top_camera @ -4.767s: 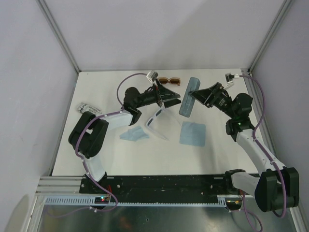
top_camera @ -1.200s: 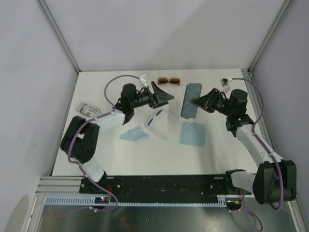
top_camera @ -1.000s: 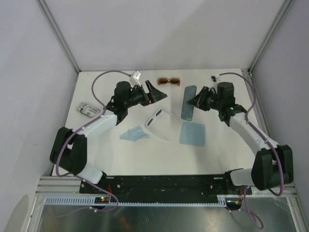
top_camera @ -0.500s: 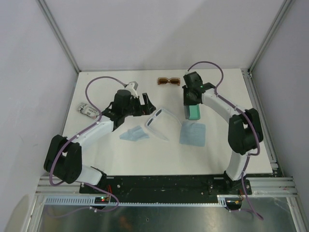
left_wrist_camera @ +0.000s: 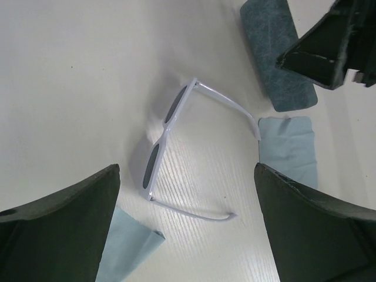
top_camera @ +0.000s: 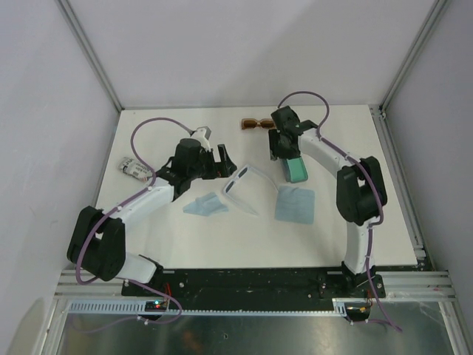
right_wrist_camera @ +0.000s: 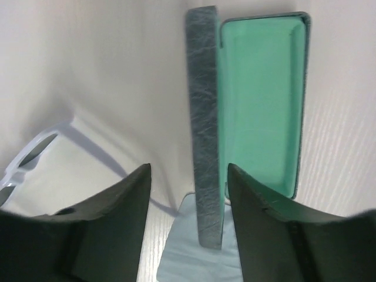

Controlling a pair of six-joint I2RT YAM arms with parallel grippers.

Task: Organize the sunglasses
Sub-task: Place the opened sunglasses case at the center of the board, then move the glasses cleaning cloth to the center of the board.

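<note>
- The white-framed sunglasses with dark lenses (left_wrist_camera: pixel 163 136) lie on the white table (top_camera: pixel 185 244), near the middle. Both of their arms are unfolded.
- They sit between two light blue folded cloths: one (top_camera: pixel 205 205) on the left, one (top_camera: pixel 294 204) on the right.
- These glasses look light and hard, and the thin arms could snap or bend. The lenses could get scratched, and the smooth frame may slip.
- I think the best place to pinch is the thick front frame, at the bridge or a top corner, not the lenses or the thin arms.
- The left hand (left_wrist_camera: pixel 187 167) hangs just above the white glasses. It is wide open, holds nothing and touches nothing.
- A bit farther back, the grey-blue oblong case with a green inside (right_wrist_camera: pixel 261 100) lies open on the table, just right of the white glasses.
- The right hand (right_wrist_camera: pixel 188 167) is over this case, about half open. The raised lid stands between its fingers, and a gap shows on one side. It does not seem to be pinching the lid.
- Farthest back lie the brown see-through sunglasses with brownish lenses (top_camera: pixel 257 124), near the back edge of the table. They look just as light and easy to break.
</note>
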